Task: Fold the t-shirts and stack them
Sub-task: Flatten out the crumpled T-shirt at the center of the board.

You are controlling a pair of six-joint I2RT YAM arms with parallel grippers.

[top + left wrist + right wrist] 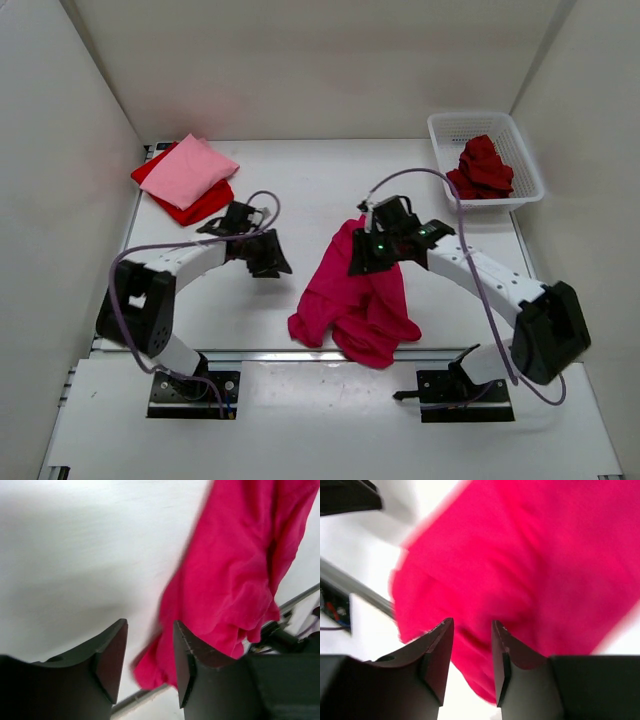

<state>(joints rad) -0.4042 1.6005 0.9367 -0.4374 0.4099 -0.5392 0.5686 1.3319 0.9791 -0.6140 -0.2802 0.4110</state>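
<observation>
A magenta t-shirt (355,300) lies crumpled near the table's front edge, stretched from the middle toward the rail. My right gripper (368,252) hovers over its upper part, open, nothing between its fingers; in the right wrist view the gripper (472,622) has the blurred shirt (535,555) below it. My left gripper (268,255) stands open over bare table left of the shirt; in the left wrist view it (150,625) is empty, the shirt (235,570) beyond it. A light pink t-shirt (192,168) lies folded on a bright red one (208,205) at the back left. A dark red t-shirt (485,168) is bunched in the basket.
The white lattice basket (440,130) stands at the back right corner. White walls close in the table on three sides. A metal rail (250,352) runs along the front edge, with both arm bases just in front of it.
</observation>
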